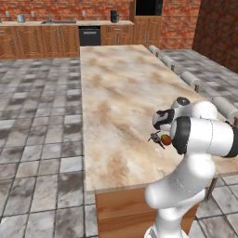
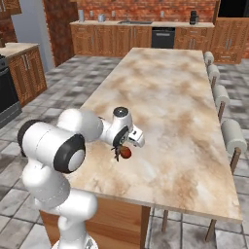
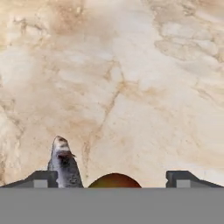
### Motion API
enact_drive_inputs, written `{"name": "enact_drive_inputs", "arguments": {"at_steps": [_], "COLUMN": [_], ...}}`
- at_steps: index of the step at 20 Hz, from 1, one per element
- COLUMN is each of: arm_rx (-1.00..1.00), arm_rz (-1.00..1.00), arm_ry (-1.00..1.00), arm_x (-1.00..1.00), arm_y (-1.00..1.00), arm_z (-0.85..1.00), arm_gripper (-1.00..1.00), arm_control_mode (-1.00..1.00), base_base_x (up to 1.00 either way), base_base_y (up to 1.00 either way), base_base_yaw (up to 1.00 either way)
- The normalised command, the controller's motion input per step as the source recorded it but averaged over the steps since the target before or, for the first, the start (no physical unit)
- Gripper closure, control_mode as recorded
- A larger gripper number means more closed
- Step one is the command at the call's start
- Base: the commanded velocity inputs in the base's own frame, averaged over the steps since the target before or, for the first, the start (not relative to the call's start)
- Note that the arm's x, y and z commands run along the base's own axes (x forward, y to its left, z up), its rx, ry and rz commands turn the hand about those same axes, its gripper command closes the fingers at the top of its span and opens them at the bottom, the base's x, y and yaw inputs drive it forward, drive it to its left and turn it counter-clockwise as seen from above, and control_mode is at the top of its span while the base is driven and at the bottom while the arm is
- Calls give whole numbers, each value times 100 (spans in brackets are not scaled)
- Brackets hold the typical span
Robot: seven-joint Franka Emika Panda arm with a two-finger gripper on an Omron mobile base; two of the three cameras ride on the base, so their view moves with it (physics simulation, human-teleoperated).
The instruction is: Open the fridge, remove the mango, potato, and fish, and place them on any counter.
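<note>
The gripper (image 3: pixel 113 177) hangs with its jaws spread wide, gripping nothing. Between its tips lies the mango (image 3: pixel 114 180) on the counter (image 3: pixel 131 65). The fish (image 3: pixel 64 162) lies just inside one tip.

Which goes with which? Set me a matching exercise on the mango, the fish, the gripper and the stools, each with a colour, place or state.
Things:
1. mango
2. fish
3. gripper
4. stools

Descriptions:
A. in a row along one long edge of the island counter
B. open, fingers wide apart
C. red-orange, lying on the stone top
D. slim and dark grey, beside the fruit

Pairs: 1-C, 2-D, 3-B, 4-A
</note>
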Motion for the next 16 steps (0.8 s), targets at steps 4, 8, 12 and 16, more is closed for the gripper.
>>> {"name": "enact_drive_inputs", "arguments": {"at_steps": [4, 8, 12, 16], "arm_rx": [6, 2, 0, 0], "arm_rz": [0, 0, 0, 0], "arm_ry": [-23, -11, -1, 6], "arm_x": [-87, -99, -100, -100], "arm_y": [0, 4, 32, 59], "arm_z": [100, 100, 100, 100], "arm_gripper": [-100, -100, -100, -100], "arm_control_mode": [-100, -100, -100, -100], "base_base_x": [0, 0, 0, 0], "base_base_y": [0, 0, 0, 0], "base_base_yaw": [0, 0, 0, 0]}}
